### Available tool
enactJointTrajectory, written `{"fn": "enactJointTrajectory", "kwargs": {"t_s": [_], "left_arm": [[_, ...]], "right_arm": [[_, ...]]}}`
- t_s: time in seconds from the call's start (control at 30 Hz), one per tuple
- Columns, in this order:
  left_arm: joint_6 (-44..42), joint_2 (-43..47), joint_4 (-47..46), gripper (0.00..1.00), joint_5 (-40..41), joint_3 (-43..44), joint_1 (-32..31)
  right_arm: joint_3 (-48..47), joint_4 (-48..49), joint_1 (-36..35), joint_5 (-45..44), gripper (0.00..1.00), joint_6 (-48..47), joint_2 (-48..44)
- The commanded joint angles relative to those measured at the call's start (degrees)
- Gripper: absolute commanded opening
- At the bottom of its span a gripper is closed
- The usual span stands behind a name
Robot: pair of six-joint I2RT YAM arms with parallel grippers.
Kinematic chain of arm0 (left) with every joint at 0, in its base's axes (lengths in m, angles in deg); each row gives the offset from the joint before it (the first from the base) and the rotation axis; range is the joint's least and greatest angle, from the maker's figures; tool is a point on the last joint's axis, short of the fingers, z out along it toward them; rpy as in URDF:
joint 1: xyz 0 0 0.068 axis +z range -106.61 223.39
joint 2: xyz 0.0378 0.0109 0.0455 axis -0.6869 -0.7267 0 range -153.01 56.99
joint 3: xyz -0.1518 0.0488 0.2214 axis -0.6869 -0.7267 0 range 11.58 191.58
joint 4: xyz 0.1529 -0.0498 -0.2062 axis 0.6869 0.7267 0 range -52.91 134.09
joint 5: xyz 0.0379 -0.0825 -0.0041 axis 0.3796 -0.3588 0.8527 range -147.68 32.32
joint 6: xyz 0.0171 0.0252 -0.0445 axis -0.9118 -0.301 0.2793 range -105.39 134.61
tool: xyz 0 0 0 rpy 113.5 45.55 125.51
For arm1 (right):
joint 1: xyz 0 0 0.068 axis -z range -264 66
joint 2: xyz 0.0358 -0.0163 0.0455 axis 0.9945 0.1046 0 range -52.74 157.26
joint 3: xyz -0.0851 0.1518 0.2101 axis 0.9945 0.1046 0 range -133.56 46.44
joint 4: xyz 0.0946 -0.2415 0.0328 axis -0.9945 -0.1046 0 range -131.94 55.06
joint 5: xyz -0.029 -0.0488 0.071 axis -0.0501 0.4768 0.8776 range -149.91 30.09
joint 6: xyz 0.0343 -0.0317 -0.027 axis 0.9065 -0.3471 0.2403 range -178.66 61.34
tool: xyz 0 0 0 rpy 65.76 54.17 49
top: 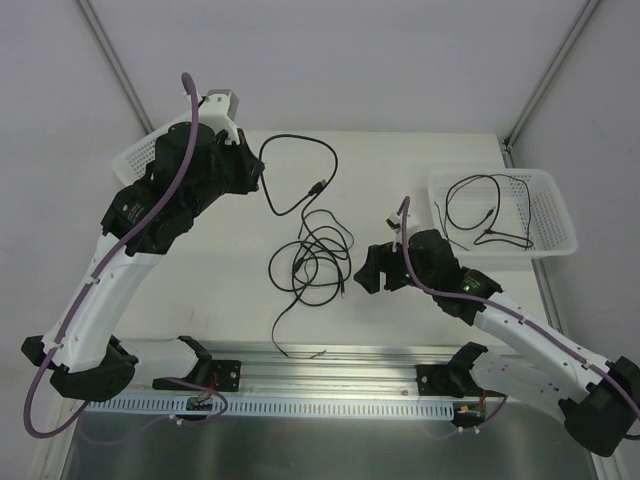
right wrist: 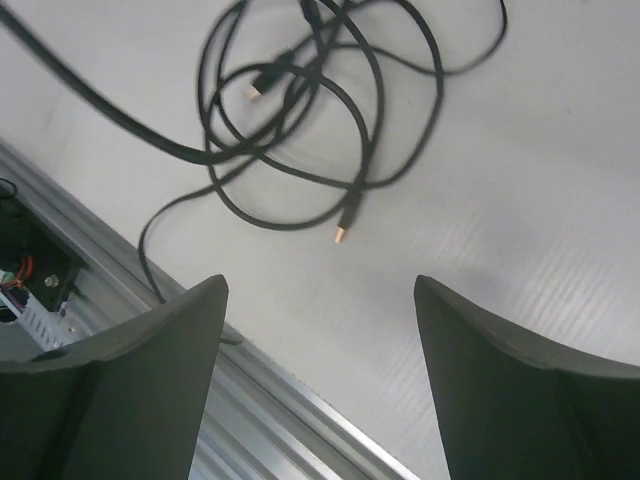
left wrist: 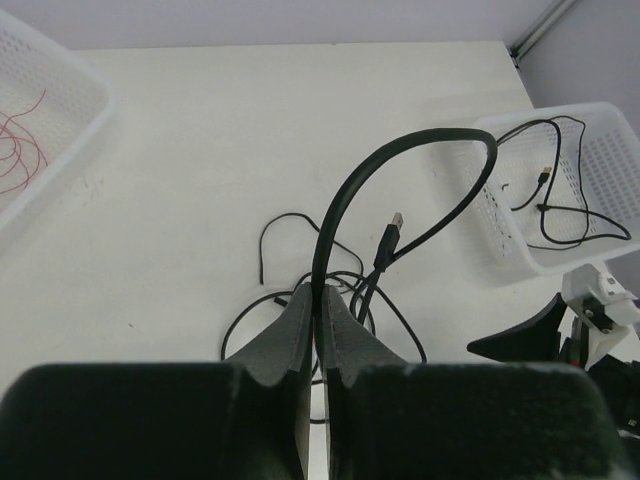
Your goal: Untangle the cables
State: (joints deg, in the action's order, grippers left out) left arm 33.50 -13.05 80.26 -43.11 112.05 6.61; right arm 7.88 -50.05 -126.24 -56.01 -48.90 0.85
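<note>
A tangle of thin black cables (top: 314,264) lies on the white table between the arms. My left gripper (top: 256,176) is raised at the back left, shut on one black cable (top: 325,152) that arches up and over and ends in a hanging connector (top: 317,188). In the left wrist view the jaws (left wrist: 322,295) pinch that cable (left wrist: 400,145), with its USB plug (left wrist: 392,235) dangling over the pile. My right gripper (top: 368,272) hovers open just right of the tangle. In the right wrist view its fingers (right wrist: 320,285) are spread, holding nothing, with the tangle (right wrist: 300,100) beyond them.
A white basket (top: 552,240) at the right holds loose black cables (top: 485,215). Another white basket (left wrist: 70,130), at the left behind my left arm, holds red wires (left wrist: 20,155). An aluminium rail (right wrist: 270,400) runs along the near table edge below the right gripper.
</note>
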Motion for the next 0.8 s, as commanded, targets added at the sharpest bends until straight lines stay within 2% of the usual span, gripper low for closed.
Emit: {"fn": "enactJointTrajectory", "kwargs": {"t_s": [0.0, 0.2, 0.33, 0.53, 0.63, 0.73, 0.77], "left_arm": [[1.8, 1.9, -1.0, 0.00, -2.8, 0.4, -0.2], [3.1, 3.5, -0.5, 0.00, -3.7, -1.3, -0.2], [3.8, 4.0, -0.2, 0.00, -4.0, -2.3, -0.2], [4.1, 4.2, -0.1, 0.00, -4.6, -3.6, -0.1], [3.8, 4.3, -0.3, 0.00, -4.6, -4.0, -0.2], [3.2, 4.6, -0.2, 0.00, -3.3, -4.7, -0.2], [3.2, 4.8, -0.3, 0.00, -3.1, -5.4, -0.1]], "right_arm": [[-3.4, 8.2, -1.4, 3.7, 0.80, -8.3, -2.0], [-11.4, 10.7, -4.0, 4.0, 0.80, -16.7, 5.1], [-16.8, 9.1, -5.0, 4.9, 0.80, -20.5, 11.7], [-20.3, 7.5, -5.7, 10.4, 0.75, -21.5, 20.1], [-19.7, 7.4, -5.8, 11.5, 0.66, -21.5, 22.0], [-19.7, 6.2, -5.8, 12.5, 0.50, -21.8, 23.1], [-19.7, 5.9, -5.8, 13.1, 0.38, -21.9, 23.1]]}}
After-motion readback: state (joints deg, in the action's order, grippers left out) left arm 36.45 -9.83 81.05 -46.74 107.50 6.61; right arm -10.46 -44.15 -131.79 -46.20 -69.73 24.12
